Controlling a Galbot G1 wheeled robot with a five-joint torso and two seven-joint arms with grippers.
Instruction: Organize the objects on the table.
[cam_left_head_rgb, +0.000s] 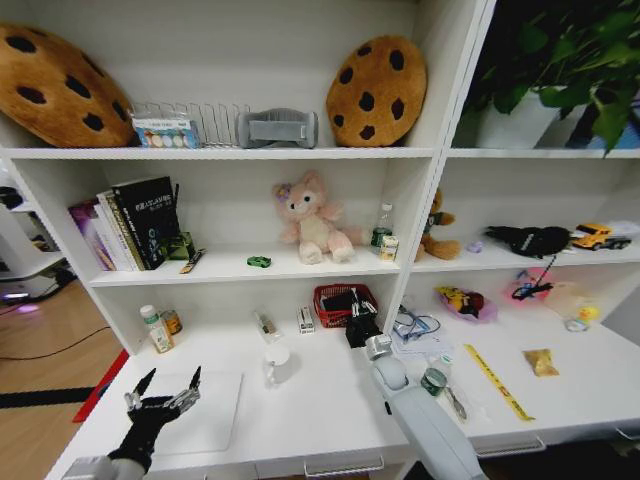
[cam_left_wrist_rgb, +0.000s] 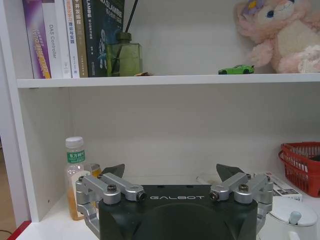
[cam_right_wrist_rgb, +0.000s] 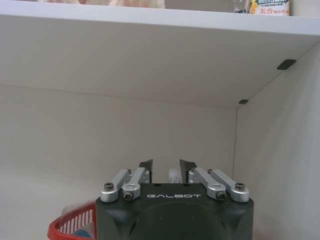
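Observation:
My left gripper (cam_left_head_rgb: 172, 376) (cam_left_wrist_rgb: 171, 172) hangs open over the front left of the white table (cam_left_head_rgb: 320, 410), well above a thin silver laptop (cam_left_head_rgb: 215, 420) lying flat. My right gripper (cam_left_head_rgb: 360, 328) (cam_right_wrist_rgb: 166, 167) is at the back of the desk, over the near rim of a red basket (cam_left_head_rgb: 345, 300) (cam_right_wrist_rgb: 75, 225) that holds dark items. A clear bottle with a green label and a silvery utensil (cam_left_head_rgb: 455, 402) lie on the desk right of my right arm. A small green item (cam_left_head_rgb: 258, 261) (cam_left_wrist_rgb: 236, 69) sits on the shelf above.
A white cup (cam_left_head_rgb: 277, 362) (cam_left_wrist_rgb: 287, 220) stands between the arms. A drink bottle (cam_left_head_rgb: 155, 328) (cam_left_wrist_rgb: 75, 175) is at the back left. A yellow ruler (cam_left_head_rgb: 497, 382) and glasses (cam_left_head_rgb: 412, 323) lie to the right. Books (cam_left_head_rgb: 125, 225) and a pink plush toy (cam_left_head_rgb: 312, 225) fill the low overhanging shelf.

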